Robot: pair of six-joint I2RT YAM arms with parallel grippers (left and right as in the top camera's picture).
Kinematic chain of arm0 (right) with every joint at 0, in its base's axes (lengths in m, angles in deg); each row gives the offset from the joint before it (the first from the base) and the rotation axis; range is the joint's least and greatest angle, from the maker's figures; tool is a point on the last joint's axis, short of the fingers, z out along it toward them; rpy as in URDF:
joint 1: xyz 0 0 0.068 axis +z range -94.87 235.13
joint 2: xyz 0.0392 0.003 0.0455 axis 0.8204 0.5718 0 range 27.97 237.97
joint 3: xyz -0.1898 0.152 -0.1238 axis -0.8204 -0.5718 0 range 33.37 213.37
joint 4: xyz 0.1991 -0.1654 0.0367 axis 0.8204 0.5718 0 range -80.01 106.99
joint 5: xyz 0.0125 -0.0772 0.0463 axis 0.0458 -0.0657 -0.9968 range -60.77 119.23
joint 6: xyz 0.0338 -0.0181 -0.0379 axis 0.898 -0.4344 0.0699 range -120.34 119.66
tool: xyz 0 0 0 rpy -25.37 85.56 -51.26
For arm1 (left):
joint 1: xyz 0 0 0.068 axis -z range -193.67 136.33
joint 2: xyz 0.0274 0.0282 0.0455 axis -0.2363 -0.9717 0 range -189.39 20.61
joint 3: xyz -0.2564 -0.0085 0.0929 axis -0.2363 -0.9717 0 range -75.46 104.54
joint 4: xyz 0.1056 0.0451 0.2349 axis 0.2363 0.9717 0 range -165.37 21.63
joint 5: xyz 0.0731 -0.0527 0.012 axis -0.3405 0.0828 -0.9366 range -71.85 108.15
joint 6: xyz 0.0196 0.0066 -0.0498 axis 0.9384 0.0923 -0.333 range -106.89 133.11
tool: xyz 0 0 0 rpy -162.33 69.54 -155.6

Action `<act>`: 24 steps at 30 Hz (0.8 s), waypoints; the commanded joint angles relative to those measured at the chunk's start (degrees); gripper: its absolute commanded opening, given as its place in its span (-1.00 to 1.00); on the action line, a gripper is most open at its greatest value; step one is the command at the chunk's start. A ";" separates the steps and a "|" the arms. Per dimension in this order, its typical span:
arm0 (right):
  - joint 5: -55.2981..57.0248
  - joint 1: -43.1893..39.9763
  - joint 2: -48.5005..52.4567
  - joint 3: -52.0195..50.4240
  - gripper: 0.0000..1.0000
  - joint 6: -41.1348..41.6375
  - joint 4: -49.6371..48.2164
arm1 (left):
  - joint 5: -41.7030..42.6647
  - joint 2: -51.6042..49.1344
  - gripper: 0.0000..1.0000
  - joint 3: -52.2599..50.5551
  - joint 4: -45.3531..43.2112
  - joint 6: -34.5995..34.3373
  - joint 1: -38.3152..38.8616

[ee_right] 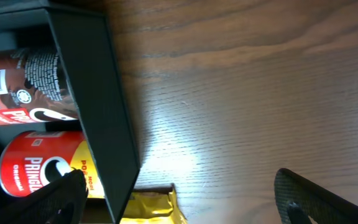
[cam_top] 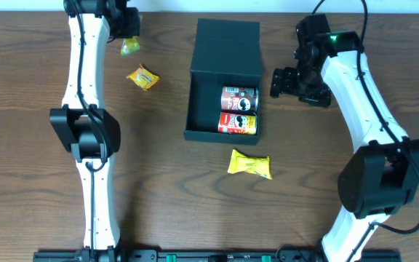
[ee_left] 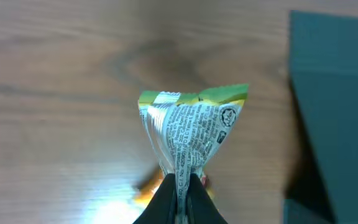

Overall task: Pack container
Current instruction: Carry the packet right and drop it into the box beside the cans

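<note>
Container [cam_top: 228,44] matt cardboard; table [cam_top: 166,204] wood grain, sheen; green packet [ee_left: 191,130] crinkled glossy film; red can [cam_top: 237,124] glossy.

Robot lab bench: left arm [cam_top: 84,80] and right arm [cam_top: 355,87] flank a wood-grain table [cam_top: 166,204].

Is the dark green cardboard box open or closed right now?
Open: the dark teal-green square cardboard box has its flap lid folded back, exposing two cylindrical snack cans lying inside.

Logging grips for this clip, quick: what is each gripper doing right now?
Left gripper: shut on the green snack packet.
Right gripper: open, holding nothing, beside the container.
</note>
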 commanded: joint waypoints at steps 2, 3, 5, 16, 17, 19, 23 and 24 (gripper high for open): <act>-0.85 -0.76 -1.03 -0.52 0.93 -0.09 -0.15 | 1.68 -0.83 -0.88 4.00 5.07 -1.75 3.02; -0.85 -1.03 -1.03 -0.52 0.93 -0.09 -0.11 | 0.76 -0.83 -0.88 4.66 6.25 -1.75 3.82; -0.87 -1.55 -1.03 -0.52 0.94 -0.09 -0.09 | -1.29 -0.83 -0.88 5.92 8.35 -1.77 5.27; -2.14 -4.04 -1.03 -0.52 0.94 -0.13 0.55 | -0.35 -0.83 -0.88 8.48 20.74 -3.85 11.58; -2.14 -4.09 -1.03 -0.52 0.94 -0.13 0.70 | 0.59 -0.83 -0.88 8.48 21.57 -4.39 11.87; -2.14 -4.09 -1.03 -0.52 0.94 -0.11 0.76 | 2.64 -0.83 -0.88 8.48 22.91 -5.70 12.33; -2.29 -4.09 -1.03 -0.52 0.94 -0.11 0.79 | 5.92 -0.83 -0.88 8.48 24.33 -7.91 13.38; -2.56 -4.09 -1.03 -0.52 0.94 -0.11 0.76 | 5.97 -0.83 -0.88 8.48 24.76 -8.57 13.81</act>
